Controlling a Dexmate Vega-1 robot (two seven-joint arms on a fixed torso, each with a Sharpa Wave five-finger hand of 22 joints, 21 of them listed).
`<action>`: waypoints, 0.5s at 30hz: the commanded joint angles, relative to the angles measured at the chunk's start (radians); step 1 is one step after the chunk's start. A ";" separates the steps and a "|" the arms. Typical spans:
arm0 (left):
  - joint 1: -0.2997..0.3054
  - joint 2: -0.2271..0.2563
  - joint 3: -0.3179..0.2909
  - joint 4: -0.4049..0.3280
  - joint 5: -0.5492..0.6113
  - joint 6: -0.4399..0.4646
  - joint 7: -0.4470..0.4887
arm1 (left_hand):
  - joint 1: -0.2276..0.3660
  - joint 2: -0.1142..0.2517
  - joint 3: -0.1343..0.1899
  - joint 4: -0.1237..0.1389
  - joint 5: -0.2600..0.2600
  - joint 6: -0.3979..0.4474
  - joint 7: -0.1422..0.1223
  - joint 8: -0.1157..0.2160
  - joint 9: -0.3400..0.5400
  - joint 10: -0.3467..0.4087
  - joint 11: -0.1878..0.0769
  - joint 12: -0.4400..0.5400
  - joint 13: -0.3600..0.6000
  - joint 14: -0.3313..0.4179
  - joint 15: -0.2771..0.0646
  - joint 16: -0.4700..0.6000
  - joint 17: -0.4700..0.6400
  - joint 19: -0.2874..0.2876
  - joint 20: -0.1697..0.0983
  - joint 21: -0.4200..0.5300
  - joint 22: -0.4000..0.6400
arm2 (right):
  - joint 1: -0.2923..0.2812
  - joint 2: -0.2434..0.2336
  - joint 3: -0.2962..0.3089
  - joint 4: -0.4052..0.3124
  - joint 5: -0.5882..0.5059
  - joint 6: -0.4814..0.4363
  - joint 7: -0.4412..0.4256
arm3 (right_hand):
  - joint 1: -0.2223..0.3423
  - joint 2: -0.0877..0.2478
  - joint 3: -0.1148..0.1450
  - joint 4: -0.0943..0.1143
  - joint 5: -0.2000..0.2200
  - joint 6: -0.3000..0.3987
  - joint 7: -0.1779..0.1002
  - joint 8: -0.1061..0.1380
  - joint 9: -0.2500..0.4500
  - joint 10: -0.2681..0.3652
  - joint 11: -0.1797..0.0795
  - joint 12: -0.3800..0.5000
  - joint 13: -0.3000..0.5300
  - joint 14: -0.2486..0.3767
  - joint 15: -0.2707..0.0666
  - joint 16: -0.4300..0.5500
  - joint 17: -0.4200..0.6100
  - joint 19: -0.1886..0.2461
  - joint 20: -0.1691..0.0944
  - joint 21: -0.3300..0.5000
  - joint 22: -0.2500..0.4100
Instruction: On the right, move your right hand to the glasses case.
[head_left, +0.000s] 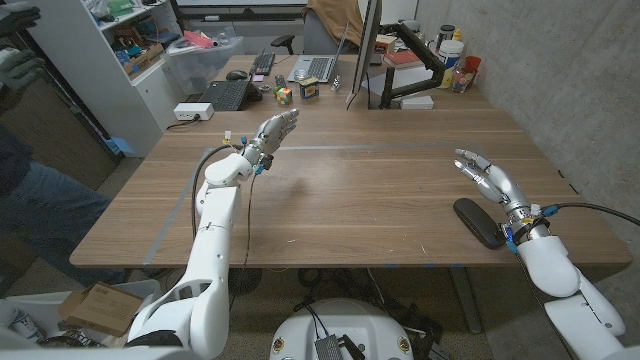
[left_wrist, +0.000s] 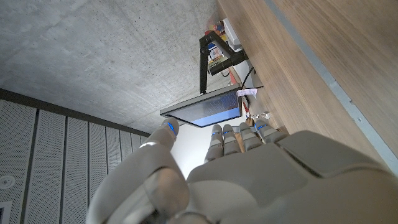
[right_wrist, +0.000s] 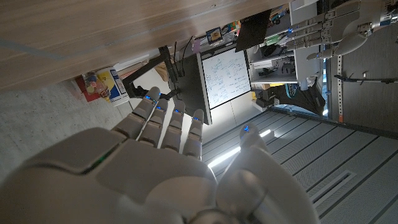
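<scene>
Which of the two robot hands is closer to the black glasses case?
The right hand: it hangs open just beside the glasses case. The left hand is raised far across the table.

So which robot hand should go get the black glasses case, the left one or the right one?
The right hand. In the head view it hovers open just above the glasses case, which lies near the table's right edge. The left hand is raised far across the table, so it would probably have to reach much farther.

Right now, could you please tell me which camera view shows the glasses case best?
The head view: the dark glasses case lies in full on the wooden table, beside the right hand, whose fingers are spread and holding nothing. The wrist views look past each hand toward the monitor and give nothing of the case.
</scene>
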 joint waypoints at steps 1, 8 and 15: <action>-0.014 0.000 -0.006 0.019 0.004 -0.011 -0.004 | 0.002 0.008 0.001 -0.003 0.003 0.011 0.004 0.004 0.002 0.003 0.004 0.000 0.005 -0.007 -0.007 0.000 0.003 -0.001 0.005 -0.003 0.002 | -0.010 -0.024 -0.008 -0.016 -0.073 -0.019 -0.044 | 0.010 -0.005 0.000 -0.009 0.009 0.016 -0.011 0.010 0.003 0.005 -0.014 -0.001 0.006 0.004 -0.002 0.000 0.002 0.005 0.009 -0.003 0.003; -0.019 0.000 -0.005 0.022 0.008 -0.010 -0.005 | 0.002 0.008 0.001 -0.004 0.003 0.014 0.003 0.005 0.002 0.002 0.004 0.000 0.005 -0.007 -0.008 0.000 0.003 -0.002 0.005 -0.004 0.002 | -0.022 -0.040 -0.009 -0.029 -0.123 -0.040 -0.071 | 0.013 -0.008 0.000 -0.012 0.011 0.026 -0.023 0.012 0.003 0.003 -0.023 -0.002 0.006 0.007 0.013 0.001 0.002 0.008 0.024 -0.008 0.004; -0.020 -0.002 -0.005 0.016 0.011 -0.008 -0.005 | 0.002 0.009 0.000 -0.004 0.003 0.015 0.003 0.004 0.002 0.003 0.004 0.000 0.005 -0.008 -0.008 0.000 0.003 -0.002 0.002 -0.005 0.002 | -0.043 -0.060 -0.007 -0.045 -0.173 -0.057 -0.096 | 0.015 -0.009 0.000 -0.014 0.012 0.028 -0.026 0.012 0.003 0.004 -0.027 -0.001 0.006 0.008 0.015 0.001 0.002 0.011 0.029 -0.010 0.004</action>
